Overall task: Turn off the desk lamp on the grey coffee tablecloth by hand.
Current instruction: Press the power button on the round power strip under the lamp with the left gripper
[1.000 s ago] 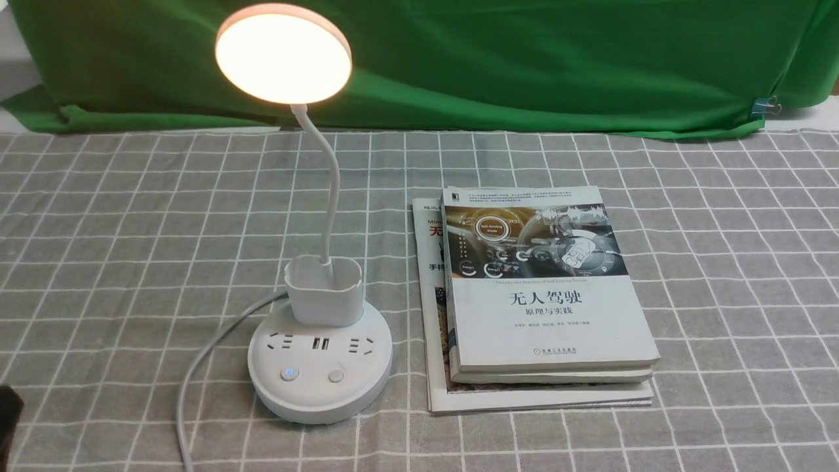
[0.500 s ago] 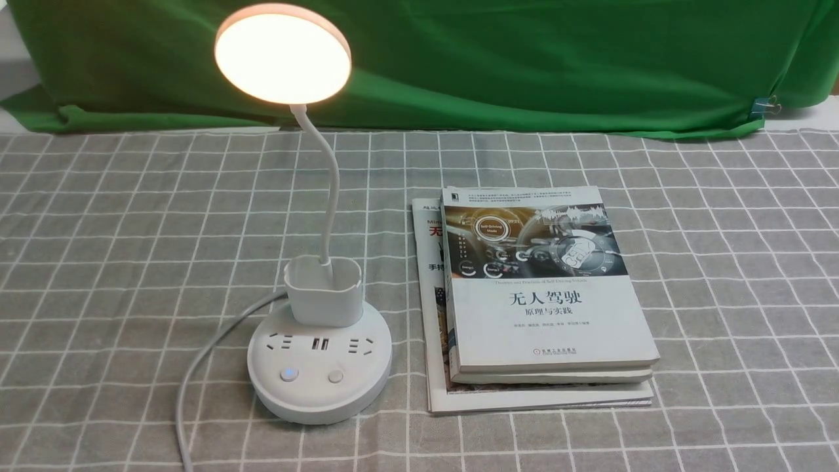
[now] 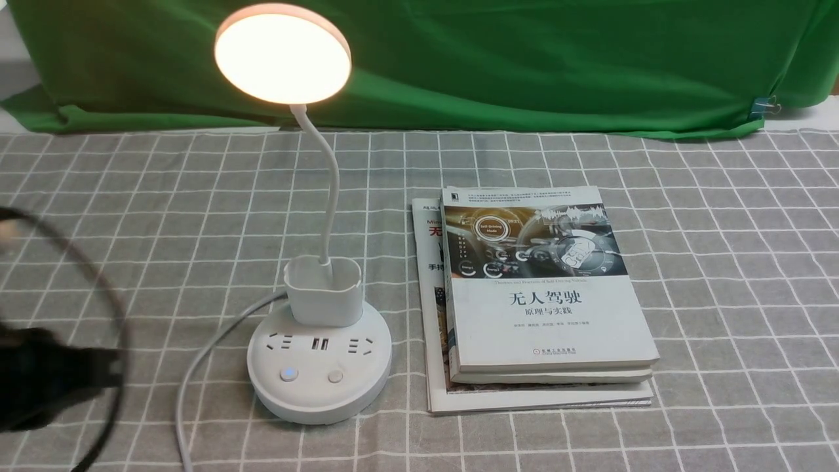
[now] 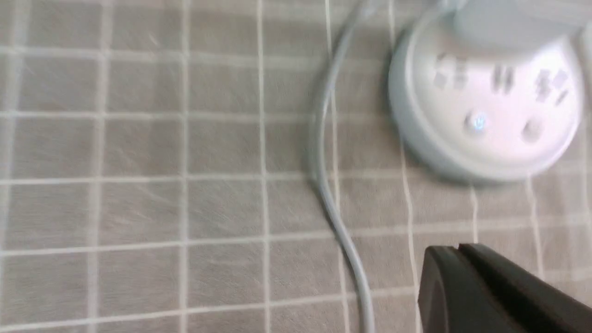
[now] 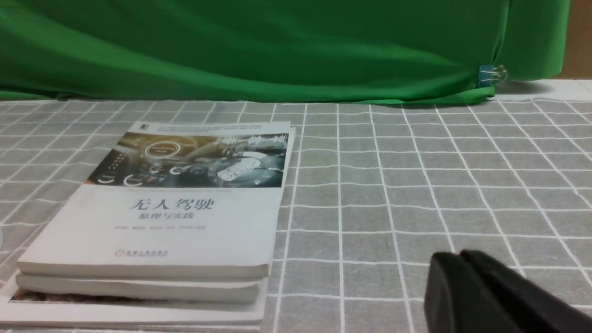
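Grey tablecloth (image 3: pixel 721 262): desk lamp (image 3: pixel 323 295) lit; left gripper (image 4: pixel 455 252) nearby, blurred, jaws seemingly closed

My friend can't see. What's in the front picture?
A white desk lamp, switched on and glowing, stands on a grey checked tablecloth. Stacked books lie to its right, a green cloth hangs behind, and a blurry black left arm shows at the left edge.

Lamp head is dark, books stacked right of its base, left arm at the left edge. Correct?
No. The desk lamp head is lit, glowing warm in the front view. The rest holds: books lie right of its base, left arm at the left edge.
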Motion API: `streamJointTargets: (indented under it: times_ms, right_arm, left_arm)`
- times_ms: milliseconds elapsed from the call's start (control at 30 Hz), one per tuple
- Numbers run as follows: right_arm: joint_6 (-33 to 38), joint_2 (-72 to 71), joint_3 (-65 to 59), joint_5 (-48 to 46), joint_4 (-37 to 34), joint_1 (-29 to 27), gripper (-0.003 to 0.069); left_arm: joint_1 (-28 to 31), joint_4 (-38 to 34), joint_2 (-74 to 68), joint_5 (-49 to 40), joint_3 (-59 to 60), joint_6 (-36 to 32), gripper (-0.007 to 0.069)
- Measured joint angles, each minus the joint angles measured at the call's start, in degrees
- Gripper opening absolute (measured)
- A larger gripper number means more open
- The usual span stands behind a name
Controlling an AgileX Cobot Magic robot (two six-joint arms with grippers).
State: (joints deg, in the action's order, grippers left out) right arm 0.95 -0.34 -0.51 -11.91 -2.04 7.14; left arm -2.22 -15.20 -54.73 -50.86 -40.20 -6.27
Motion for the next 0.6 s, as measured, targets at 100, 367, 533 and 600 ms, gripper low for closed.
streamJointTargets:
  times_ms: [100, 367, 533, 600]
  right_arm:
    - [0.0, 0.0, 0.0, 0.0, 0.0, 0.0, 0.0035]
    - [0.0, 0.0, 0.0, 0.0, 0.0, 0.0, 0.0035]
    - [0.0, 0.0, 0.0, 0.0, 0.0, 0.0, 0.0035]
    - [0.0, 0.0, 0.0, 0.0, 0.0, 0.0, 0.0035]
  left_arm:
    - [-4.9, -0.2, -8.5, -0.6, -2.4, -1.4, 0.0004]
    - [-21.4, 4.4, -25.6, -0.9, -11.2, 5.9, 0.0004]
    - [-26.0, 5.0, -34.1, -2.8, -18.0, 7.5, 0.0004]
    - [-26.3, 5.0, -37.4, -2.9, -21.2, 7.6, 0.0004]
